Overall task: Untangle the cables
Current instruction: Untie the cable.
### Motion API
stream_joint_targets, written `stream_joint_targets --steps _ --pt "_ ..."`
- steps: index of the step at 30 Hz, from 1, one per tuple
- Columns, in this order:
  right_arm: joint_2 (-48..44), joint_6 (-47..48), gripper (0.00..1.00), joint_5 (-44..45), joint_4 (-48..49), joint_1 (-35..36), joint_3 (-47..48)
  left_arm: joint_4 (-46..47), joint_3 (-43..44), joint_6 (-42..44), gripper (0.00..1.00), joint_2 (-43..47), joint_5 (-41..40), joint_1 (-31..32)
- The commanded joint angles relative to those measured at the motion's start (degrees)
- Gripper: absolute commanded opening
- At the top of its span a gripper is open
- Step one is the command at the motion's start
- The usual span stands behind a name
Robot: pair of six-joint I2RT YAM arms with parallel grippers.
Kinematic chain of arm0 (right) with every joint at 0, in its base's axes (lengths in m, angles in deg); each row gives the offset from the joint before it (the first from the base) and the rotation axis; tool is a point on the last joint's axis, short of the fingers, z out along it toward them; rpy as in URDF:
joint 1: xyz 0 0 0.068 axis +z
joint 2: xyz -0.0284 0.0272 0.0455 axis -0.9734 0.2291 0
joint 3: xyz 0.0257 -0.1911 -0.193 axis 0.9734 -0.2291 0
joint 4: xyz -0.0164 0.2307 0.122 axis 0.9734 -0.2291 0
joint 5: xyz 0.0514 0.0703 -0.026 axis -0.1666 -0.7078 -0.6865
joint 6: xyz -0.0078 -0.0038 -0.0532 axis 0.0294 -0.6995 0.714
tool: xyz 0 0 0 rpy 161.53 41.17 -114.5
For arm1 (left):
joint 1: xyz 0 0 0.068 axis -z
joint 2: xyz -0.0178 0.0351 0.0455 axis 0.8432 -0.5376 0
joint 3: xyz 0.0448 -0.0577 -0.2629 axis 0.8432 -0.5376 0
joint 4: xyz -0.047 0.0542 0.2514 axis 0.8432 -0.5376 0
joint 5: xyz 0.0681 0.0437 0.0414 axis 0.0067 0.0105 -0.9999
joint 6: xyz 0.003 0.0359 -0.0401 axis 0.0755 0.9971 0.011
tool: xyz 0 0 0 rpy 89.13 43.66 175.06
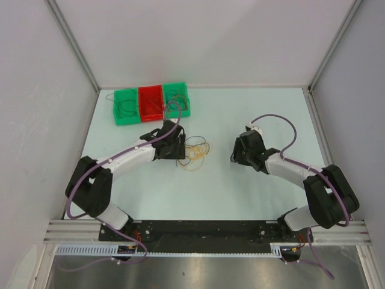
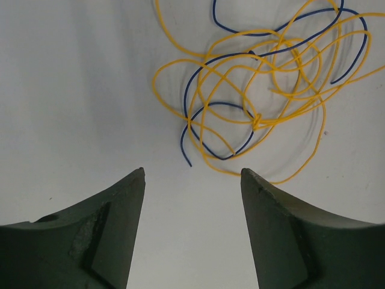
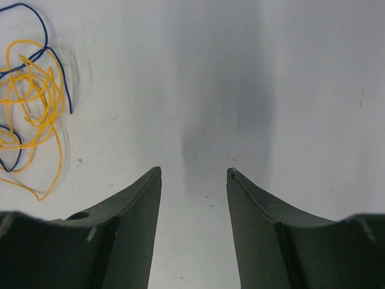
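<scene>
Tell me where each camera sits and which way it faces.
Top external: overhead, behind the robot, looking down on table, cables, left arm, right arm.
Left wrist: looks down past the open left tool at the cables.
Right wrist: looks down past the open right tool at mostly bare table.
Shared: all three show the cables.

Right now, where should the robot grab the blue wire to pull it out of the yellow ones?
Probably by its loose end: the blue wire has a tip poking out of the yellow wires, clear of their loops. The open left gripper faces that tip, so coming straight forward from the near side looks best.
</scene>
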State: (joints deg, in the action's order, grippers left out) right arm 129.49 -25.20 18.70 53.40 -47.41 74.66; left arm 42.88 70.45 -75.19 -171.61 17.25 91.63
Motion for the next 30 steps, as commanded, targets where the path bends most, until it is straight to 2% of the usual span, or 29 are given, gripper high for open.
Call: stream_joint_targets --steps 1,9,18,21,23,24,26,27,30 --pt "-1.8 0.2 0.52 -2.8 6.0 -1.8 -2.3 5.2 4.1 -0.5 0.69 -3.0 1.3 0.2" --pt "3.5 -0.5 0.49 -13.2 10.2 -7.8 -2.8 5.7 7.1 0.2 0.57 -9.8 -1.3 0.3" --pt "6.3 -0.3 0.47 -18.7 12.4 -10.1 -2.8 6.5 7.6 0.2 0.48 -12.6 -3.6 0.3" --pt "6.9 -0.4 0.47 -19.5 12.9 -10.4 -2.8 7.5 7.2 0.4 0.4 -13.2 -2.9 0.4" --pt "7.2 -0.4 0.47 -19.9 13.1 -10.7 -2.8 8.1 7.1 0.6 0.31 -13.7 -2.9 0.4" --pt "7.3 -0.4 0.47 -20.3 13.2 -10.8 -2.8 8.1 7.2 0.7 0.22 -13.9 -3.2 0.5" --pt "7.6 -0.4 0.46 -20.7 13.3 -11.0 -2.7 8.2 7.4 0.7 0.15 -14.4 -3.5 0.5" --pt "7.7 -0.3 0.47 -20.9 13.4 -11.1 -2.7 8.1 7.5 0.7 0.07 -14.6 -3.6 0.5" --pt "7.9 -0.4 0.47 -21.3 13.6 -11.2 -2.7 8.0 7.8 0.7 0.0 -15.1 -3.5 0.5"
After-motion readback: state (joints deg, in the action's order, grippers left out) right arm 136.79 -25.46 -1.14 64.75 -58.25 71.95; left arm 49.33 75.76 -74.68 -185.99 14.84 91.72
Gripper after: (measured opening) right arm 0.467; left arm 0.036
